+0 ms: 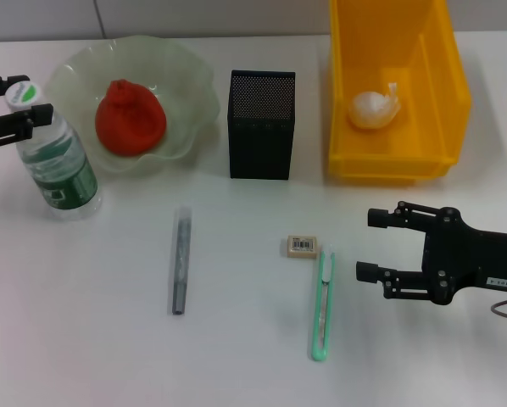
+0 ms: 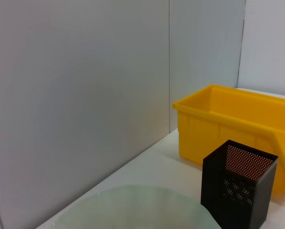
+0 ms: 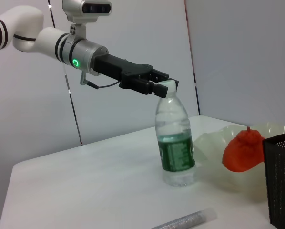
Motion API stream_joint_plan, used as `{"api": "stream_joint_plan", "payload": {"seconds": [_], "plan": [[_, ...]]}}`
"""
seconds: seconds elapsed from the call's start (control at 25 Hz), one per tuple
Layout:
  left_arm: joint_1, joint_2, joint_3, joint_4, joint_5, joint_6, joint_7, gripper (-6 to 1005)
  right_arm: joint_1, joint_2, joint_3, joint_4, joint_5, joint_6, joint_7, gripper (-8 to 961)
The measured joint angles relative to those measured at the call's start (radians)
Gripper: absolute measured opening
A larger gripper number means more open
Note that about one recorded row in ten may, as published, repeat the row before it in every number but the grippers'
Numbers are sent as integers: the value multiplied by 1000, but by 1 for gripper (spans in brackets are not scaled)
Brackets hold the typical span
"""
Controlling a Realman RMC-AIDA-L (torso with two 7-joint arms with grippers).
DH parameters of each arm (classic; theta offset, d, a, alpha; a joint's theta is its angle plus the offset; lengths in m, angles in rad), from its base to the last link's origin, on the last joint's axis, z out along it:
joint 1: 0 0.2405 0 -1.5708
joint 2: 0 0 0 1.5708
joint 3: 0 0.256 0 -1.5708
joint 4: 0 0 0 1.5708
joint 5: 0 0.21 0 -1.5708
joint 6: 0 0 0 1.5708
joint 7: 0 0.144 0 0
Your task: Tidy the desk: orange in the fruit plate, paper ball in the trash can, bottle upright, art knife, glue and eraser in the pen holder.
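Tidying status: three of the six items appear placed; three remain loose on the white surface (image 1: 84, 339).
Orange: the red-orange fruit (image 1: 130, 117) lies in the pale green fruit plate (image 1: 186, 76), at about 11 o'clock of the head view; judged done.
Paper ball: a white crumpled ball (image 1: 374, 109) rests on the floor of the yellow trash can (image 1: 453, 93), at about 1 o'clock; judged done.
Bottle: the clear bottle (image 1: 57, 161) with green label and white cap stands upright at about 9 o'clock, just beside the plate's rim; judged done or nearly so.
Left pincer: the left pincer (image 1: 14, 110) is at the bottle's neck, fingers to either side of the cap; the right wrist view shows it meeting the cap, so it reads as clenched on the bottle, though a slight release cannot be excluded.
Pen holder: the black mesh box (image 1: 261, 125) stands between plate and trash can; nothing is seen inside it.
Glue: a grey stick (image 1: 180, 260) lies flat at about 7 o'clock of the holder.
Eraser: a small beige block (image 1: 302, 246) lies at about 6 o'clock of the holder.
Art knife: a slim green knife (image 1: 322, 303) lies just beside the eraser, on its near side.
Right pincer: the right pincer (image 1: 370, 245) is released, fingers spread, hovering near the knife and eraser, touching neither.
Remaining: glue, eraser and knife into the holder.
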Motion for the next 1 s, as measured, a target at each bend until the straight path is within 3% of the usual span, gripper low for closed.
{"api": "stream_joint_plan", "payload": {"seconds": [0.2, 0.68, 0.8, 0.88, 1.0], "plan": [[0, 0, 7, 0, -1, 1, -3, 543, 0, 0, 0, 0, 0, 0, 0, 790], [-7, 0, -11, -1, -32, -1, -6, 781, 2, 0, 0, 0, 3, 0, 5, 789], [-3, 8, -51, -56, -254, 29, -5, 798, 2, 0, 1, 0, 6, 0, 6, 789], [-3, 8, -51, -56, -254, 29, -5, 798, 2, 0, 3, -1, 7, 0, 6, 789], [0, 14, -45, -143, -398, 153, -9, 798, 5, 0, 6, -1, 8, 0, 7, 789]]}}
